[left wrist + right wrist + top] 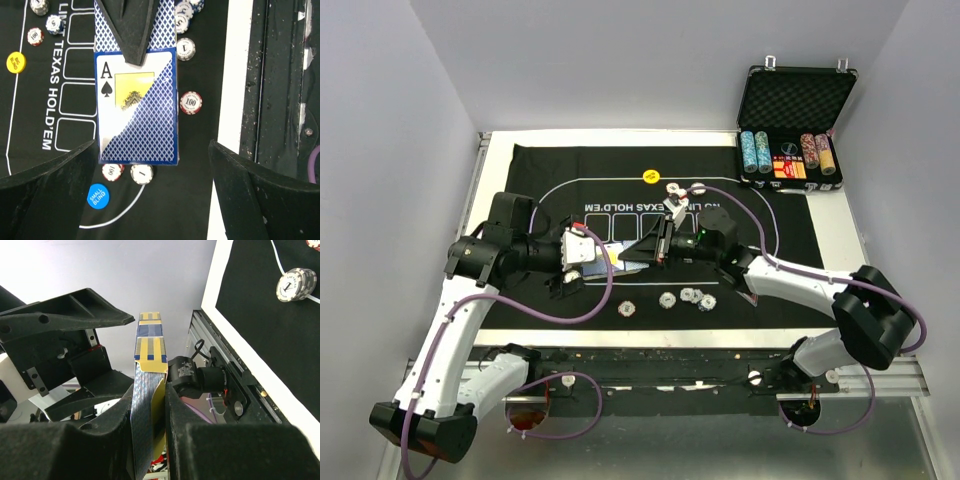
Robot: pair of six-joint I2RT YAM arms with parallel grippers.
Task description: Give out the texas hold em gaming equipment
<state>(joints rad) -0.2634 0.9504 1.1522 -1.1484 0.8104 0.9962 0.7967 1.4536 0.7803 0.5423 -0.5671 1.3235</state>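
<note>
Noted: right end effector (pixel 150 395) clamped across the flat faces of the blue-backed card pack (pixel 136 117), held above the felt mat (pixel 50 165), left end effector (pixel 152 167) spread wide around it, untouching; pack likely light, stiff, slick, so take the free end.
</note>
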